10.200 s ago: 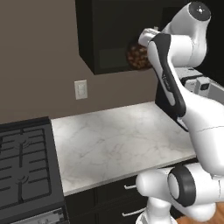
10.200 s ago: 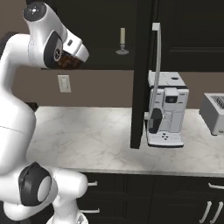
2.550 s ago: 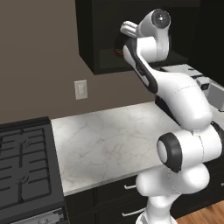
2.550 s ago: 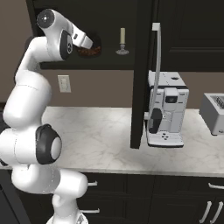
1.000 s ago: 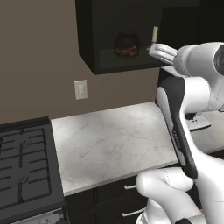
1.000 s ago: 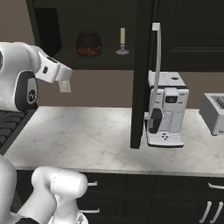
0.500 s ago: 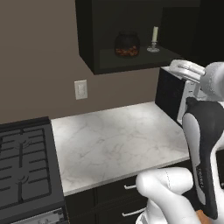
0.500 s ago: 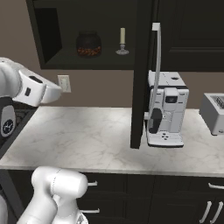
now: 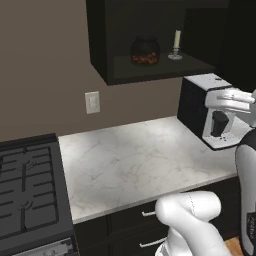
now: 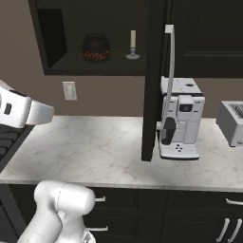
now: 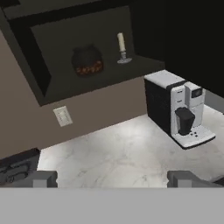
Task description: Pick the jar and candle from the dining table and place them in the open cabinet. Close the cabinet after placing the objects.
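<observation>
The jar [image 9: 145, 51], dark-lidded with brown contents, stands on the shelf of the open black cabinet [image 9: 97, 40]. The cream candle [image 9: 175, 45] on its silvery holder stands just right of it. The right base view shows the jar [image 10: 96, 47] and candle [image 10: 133, 45] side by side, with the cabinet door [image 10: 153, 80] edge-on and its silver bar handle [image 10: 170, 71] beside them. In the hand view my gripper [image 11: 113, 179] is open and holds nothing, well back from the jar [image 11: 88, 61] and candle [image 11: 122, 47] and lower than them. The dining table is out of view.
A black-and-white coffee machine [image 10: 180, 118] stands on the marble counter [image 9: 135, 160] under the open door. A toaster [image 10: 232, 122] sits at the far right and a gas stove [image 9: 27, 190] at the left. Black drawers run below.
My arm has drawn back from the cabinet and swung down and away. The jar stays on the shelf beside the candle, free of the gripper.
</observation>
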Robot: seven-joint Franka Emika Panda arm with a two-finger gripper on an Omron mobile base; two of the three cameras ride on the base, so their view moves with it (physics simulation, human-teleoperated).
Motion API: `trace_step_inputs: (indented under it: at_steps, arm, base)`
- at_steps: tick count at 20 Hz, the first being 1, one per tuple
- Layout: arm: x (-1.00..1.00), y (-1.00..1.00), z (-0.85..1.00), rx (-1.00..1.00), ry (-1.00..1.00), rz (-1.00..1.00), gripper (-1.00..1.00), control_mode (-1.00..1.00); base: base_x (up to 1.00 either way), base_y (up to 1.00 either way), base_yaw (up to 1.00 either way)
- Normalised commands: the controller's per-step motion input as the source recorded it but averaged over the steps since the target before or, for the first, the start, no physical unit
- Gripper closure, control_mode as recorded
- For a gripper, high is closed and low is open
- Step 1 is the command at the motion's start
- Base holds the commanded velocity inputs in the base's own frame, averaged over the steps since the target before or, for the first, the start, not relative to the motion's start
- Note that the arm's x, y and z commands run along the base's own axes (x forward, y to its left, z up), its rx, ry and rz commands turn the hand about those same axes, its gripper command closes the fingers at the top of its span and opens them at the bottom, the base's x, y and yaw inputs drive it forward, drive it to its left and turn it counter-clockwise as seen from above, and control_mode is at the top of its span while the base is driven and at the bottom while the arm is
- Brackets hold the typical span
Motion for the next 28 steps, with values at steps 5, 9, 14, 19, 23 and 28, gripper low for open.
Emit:
trace_step_inputs:
  at_steps: [5,9,14,19,23,28]
  arm:
    - [-0.37,0.0,-0.06,-0.16,0.26,0.01,-1.0,-1.0]
    - [-0.08,0.0,-0.24,-0.07,0.15,0.0,-1.0,-1.0]
    - [0.0,0.01,-0.75,-0.04,0.02,0.0,-1.0,-1.0]
    - [0.0,0.0,-0.08,0.0,0.0,0.0,-1.0,-1.0]
    - [0.0,0.0,0.0,0.0,0.0,0.0,-1.0,-1.0]
    - [0.0,0.0,0.0,0.0,0.0,0.0,-1.0,-1.0]
  base:
    - [0.0,0.0,0.0]
    - [0.0,0.0,0.0]
    - [0.0,0.0,0.0]
    - [0.0,0.0,0.0]
    - [0.0,0.0,0.0]
    - [0.0,0.0,0.0]
